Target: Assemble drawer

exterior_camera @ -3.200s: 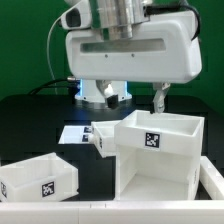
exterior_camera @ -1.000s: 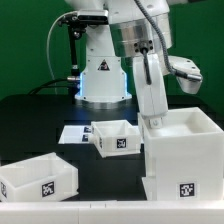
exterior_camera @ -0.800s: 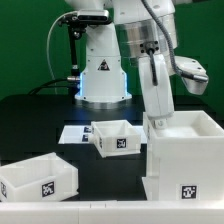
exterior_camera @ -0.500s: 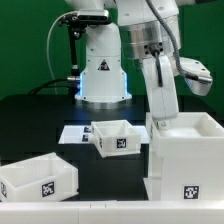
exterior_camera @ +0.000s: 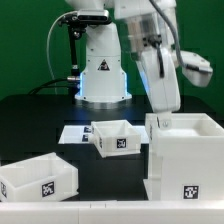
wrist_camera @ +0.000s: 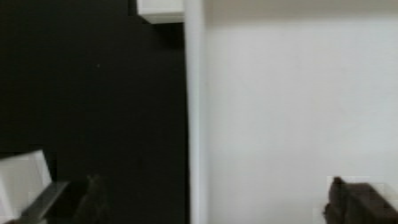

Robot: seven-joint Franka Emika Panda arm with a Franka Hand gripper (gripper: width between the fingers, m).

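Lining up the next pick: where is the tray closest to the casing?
In the exterior view the tray sits mid-scene, close by the casing on the exterior view's right, with the marker board on its other side.

A broad, flat white plastic drawer casing (wrist_camera: 294,110) fills the view from twelve round to six o'clock, its straight edge meeting the matte black table surface (wrist_camera: 89,90) on the nine o'clock side. The dark two-finger gripper (wrist_camera: 214,205) sits at six o'clock, its fingers (wrist_camera: 68,200) spread wide either side of that edge. A cropped white plastic piece (wrist_camera: 164,8) shows at eleven o'clock and a second white plastic corner (wrist_camera: 18,185) at seven, both too cut off to identify.
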